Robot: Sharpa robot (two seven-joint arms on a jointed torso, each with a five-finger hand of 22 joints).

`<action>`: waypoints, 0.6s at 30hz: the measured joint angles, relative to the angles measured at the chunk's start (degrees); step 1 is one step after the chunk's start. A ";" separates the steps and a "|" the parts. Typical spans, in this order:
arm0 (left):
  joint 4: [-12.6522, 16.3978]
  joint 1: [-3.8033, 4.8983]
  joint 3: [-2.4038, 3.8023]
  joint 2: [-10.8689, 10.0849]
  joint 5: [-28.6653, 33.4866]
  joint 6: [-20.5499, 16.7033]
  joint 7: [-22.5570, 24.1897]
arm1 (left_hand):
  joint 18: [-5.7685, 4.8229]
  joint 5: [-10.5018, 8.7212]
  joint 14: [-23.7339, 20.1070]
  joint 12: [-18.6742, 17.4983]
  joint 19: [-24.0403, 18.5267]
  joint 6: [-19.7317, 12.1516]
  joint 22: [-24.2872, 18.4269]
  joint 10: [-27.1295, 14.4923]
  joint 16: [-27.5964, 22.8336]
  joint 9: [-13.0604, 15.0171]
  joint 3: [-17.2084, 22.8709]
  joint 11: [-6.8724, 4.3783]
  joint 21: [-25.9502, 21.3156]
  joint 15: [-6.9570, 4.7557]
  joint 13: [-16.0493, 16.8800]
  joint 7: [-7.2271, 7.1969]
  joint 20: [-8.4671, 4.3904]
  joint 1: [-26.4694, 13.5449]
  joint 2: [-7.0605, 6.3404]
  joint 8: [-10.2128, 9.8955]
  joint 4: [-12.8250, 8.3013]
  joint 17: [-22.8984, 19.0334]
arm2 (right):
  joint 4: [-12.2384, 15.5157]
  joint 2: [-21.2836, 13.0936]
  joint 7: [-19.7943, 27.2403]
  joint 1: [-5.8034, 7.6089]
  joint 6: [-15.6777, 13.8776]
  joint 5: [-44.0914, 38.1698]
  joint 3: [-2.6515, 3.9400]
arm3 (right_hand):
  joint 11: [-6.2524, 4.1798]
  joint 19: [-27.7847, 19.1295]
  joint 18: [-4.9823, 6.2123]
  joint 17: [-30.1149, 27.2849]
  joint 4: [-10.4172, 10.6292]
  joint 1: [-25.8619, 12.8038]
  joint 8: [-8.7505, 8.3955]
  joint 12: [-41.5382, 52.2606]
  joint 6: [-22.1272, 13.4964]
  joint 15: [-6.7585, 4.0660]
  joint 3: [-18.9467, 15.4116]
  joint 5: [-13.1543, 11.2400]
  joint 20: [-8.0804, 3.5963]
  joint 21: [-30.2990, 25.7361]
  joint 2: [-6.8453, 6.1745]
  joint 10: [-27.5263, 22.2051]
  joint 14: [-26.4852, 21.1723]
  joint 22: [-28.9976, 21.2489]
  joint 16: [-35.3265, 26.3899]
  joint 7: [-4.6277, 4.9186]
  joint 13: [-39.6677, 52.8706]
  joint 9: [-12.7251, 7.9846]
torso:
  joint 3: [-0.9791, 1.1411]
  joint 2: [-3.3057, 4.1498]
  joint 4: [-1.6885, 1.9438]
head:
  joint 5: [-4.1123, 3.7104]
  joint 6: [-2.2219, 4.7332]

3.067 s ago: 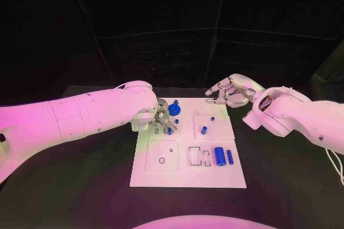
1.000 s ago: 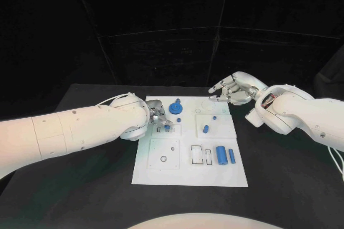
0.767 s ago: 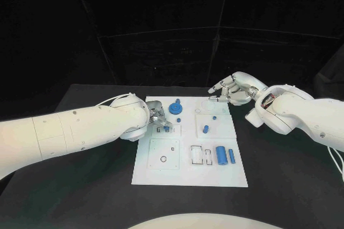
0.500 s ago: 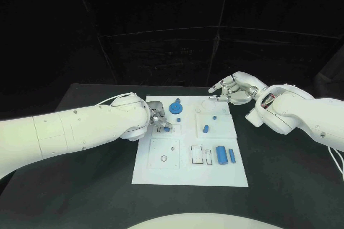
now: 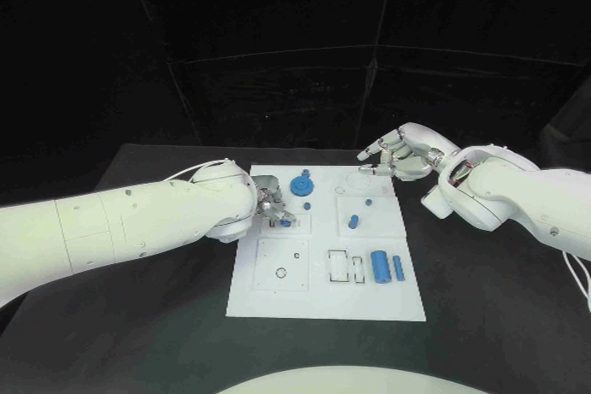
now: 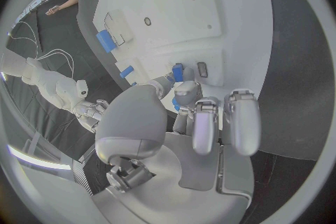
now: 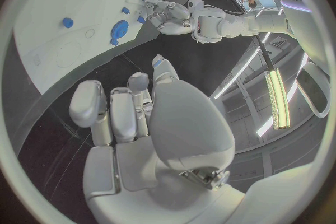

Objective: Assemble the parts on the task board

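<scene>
L robot hand (image 5: 271,208) pinches small blue peg (image 6: 178,72) over far-left slot of task board (image 5: 323,307), prob. to seat it; R robot hand (image 5: 396,159) hovers at far-right edge, fingers loose, grasping nothing.

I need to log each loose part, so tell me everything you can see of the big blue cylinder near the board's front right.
The big blue cylinder is a smooth, plain blue piece that looks like plastic. It lies on its side on the white task board, long axis pointing away from the robot. A thinner blue rod lies parallel just to its right, and rectangular slot outlines sit to its left. Neither hand touches it.
</scene>
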 measured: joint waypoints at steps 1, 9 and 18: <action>0.00 0.00 0.00 0.00 -0.01 0.04 -0.04 | 0.00 0.00 0.00 0.00 0.00 0.00 0.00 -0.05 0.00 0.00 0.07 0.05 0.00 0.00 0.00 0.00 0.00 0.00 0.00 0.00 0.07 0.00 | 0.00 0.00 0.00 0.00 0.01 0.00 0.00 | 0.00 0.00 0.00 0.00 0.00 0.00 0.00 0.00 0.00 0.00 0.00 0.00 0.00 0.00 0.00 0.00 0.00 0.00 0.00 0.00 0.00 0.00 | 0.00 0.00 0.00 | 0.01 0.02; -0.63 -0.01 -0.02 0.61 -0.07 0.18 -0.39 | 0.00 -0.01 0.00 0.42 0.00 0.35 0.00 0.57 0.00 0.65 2.19 -0.16 0.08 0.00 0.34 -0.30 0.00 -2.63 -0.49 0.61 -0.95 0.00 | 0.00 0.03 0.03 0.00 0.03 0.00 0.00 | 0.00 -0.12 0.01 -0.06 0.00 0.00 0.00 0.00 0.00 0.00 0.00 0.00 -0.12 0.00 0.00 0.00 0.00 -0.10 0.00 0.00 -0.10 0.00 | 0.01 0.02 0.00 | 0.09 0.01; -1.73 -0.01 -0.02 1.44 -0.09 0.58 -0.53 | 0.00 -0.01 0.00 1.27 0.00 1.26 0.00 0.90 0.00 1.06 5.56 -0.47 0.53 0.00 1.19 -0.81 0.00 -6.60 -2.69 1.12 -4.53 0.00 | 0.05 0.03 0.04 0.00 0.04 0.00 0.00 | 0.00 -0.21 0.00 -0.09 0.00 0.00 0.00 0.00 0.00 0.00 0.00 0.00 -0.21 0.00 0.00 0.00 0.00 -0.10 -0.26 0.00 -0.18 0.00 | 0.02 0.04 -0.02 | 0.08 -0.12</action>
